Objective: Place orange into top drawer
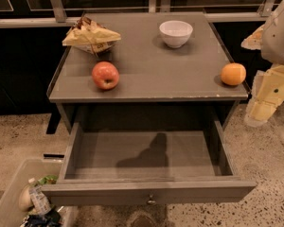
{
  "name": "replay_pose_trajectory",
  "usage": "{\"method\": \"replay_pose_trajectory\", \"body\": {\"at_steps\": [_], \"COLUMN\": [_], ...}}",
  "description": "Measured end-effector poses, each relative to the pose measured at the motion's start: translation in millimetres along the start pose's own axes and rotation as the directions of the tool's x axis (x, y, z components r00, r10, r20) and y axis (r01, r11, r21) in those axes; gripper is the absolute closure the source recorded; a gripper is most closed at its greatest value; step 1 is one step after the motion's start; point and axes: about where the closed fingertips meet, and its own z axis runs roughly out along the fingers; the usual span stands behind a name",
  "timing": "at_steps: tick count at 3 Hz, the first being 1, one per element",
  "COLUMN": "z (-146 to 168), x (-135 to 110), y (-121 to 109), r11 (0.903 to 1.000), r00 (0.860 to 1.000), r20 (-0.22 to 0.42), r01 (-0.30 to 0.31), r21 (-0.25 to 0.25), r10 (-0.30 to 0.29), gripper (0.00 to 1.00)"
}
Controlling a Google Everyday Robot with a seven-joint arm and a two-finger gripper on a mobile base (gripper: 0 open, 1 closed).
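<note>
Orange: the orange (233,74) is sitting at the front right corner of the worktop (156,70), close to the edge and not yet grasped.
Claw: the claw (261,109) is hanging off the right side of the worktop, near the orange but higher and not touching it. It is wide open, though it is showing only a pale side.
Top drawer: the top drawer (99,192) is standing pulled well out under the front edge, showing a bare floor with only a shadow on it. This is leaving room for a drop from above.
Knob: the knob (152,201) is facing the camera at the centre of the front panel.
Other things: the apple (105,75) is resting at the front left, well apart from the orange. The white bowl (175,33) and the snack bag (90,36) are lying toward the back.
Floor: a clear bin (9,193) of rubbish is standing beside the drawer's left corner.
Step, as I judge it: with the drawer already open, reaching for the orange is coming first.
Risk, as I judge it: being round and so near the edge, the orange is likely to roll off if nudged sideways.
</note>
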Motion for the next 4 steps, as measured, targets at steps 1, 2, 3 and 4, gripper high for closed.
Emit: {"method": "replay_pose_trajectory", "body": {"at_steps": [1, 2, 3, 4], "z": [-1.7, 1.7, 7.2, 11.6], "x": [4.9, 15.8, 25.2, 33.7], "y": [-8.2, -32.8, -69.3, -104.1], "r11": [0.9998, 0.9995, 0.9990, 0.9980], "r00": [1.000, 1.000, 1.000, 0.999], "r20": [0.003, 0.006, 0.016, 0.046], "r01": [-0.003, -0.006, -0.006, -0.003], "r21": [0.018, 0.031, 0.045, 0.063], "r10": [0.003, 0.005, 0.006, 0.000], "gripper": [0.00, 0.00, 0.00, 0.00]}}
